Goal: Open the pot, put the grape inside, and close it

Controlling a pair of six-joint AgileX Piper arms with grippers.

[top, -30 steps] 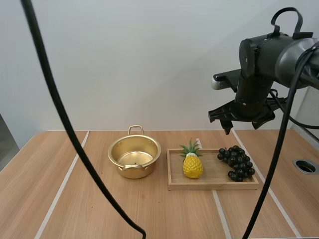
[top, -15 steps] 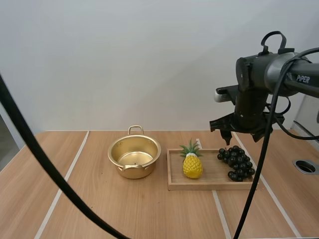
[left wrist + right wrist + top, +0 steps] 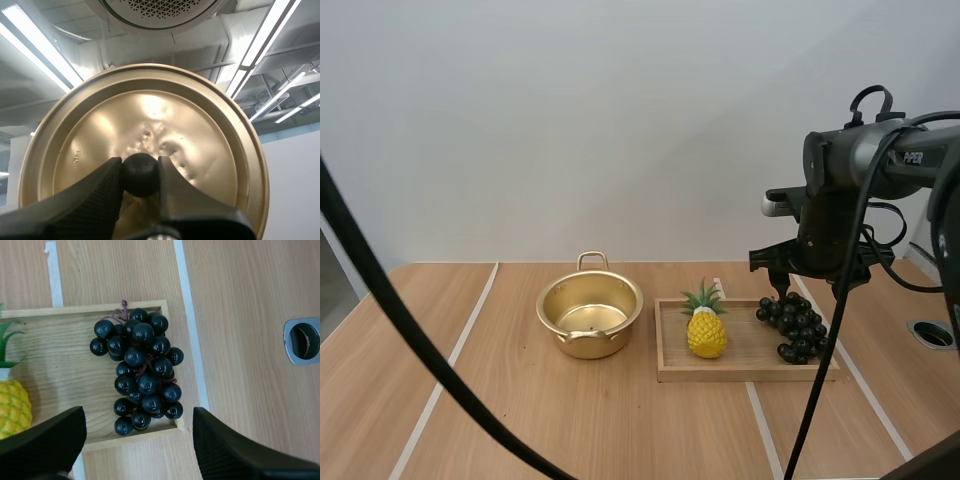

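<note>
The pot [image 3: 590, 315] stands open on the desk [image 3: 520, 420], left of the wooden tray [image 3: 740, 372], with its golden inside bare to the camera. One loop handle shows at its far rim. The near handle is seen end-on and is hard to make out.

The lid [image 3: 200, 135] is up in the left gripper [image 3: 141, 172], whose fingers [image 3: 95, 195] are clamped on the black knob [image 3: 140, 176] at the lid's middle. The fingers cover the lid's near rim. How far the lid is from the pot cannot be told.

The grapes [image 3: 795, 325] lie at the right end of the tray, a dark bunch running from far to near, and its near berries reach the tray's near edge. A toy pineapple [image 3: 706, 330] stands at the tray's left part. From the right wrist view it is cut off, and only a yellow flank and a few green leaves show.

The right gripper [image 3: 810, 275] hangs over the far end of the bunch with its fingers [image 3: 55, 440] spread wide apart, holding nothing. From the wrist the grapes [image 3: 140, 375] lie between the two fingers, which are above the bunch. In the high view one fingertip comes just over the far berries, and whether it touches them is unclear. The gripper's body hides the wall behind it and part of its own wrist.

A round metal-rimmed hole [image 3: 932, 333] sits in the desk right of the tray, well apart from it.
</note>
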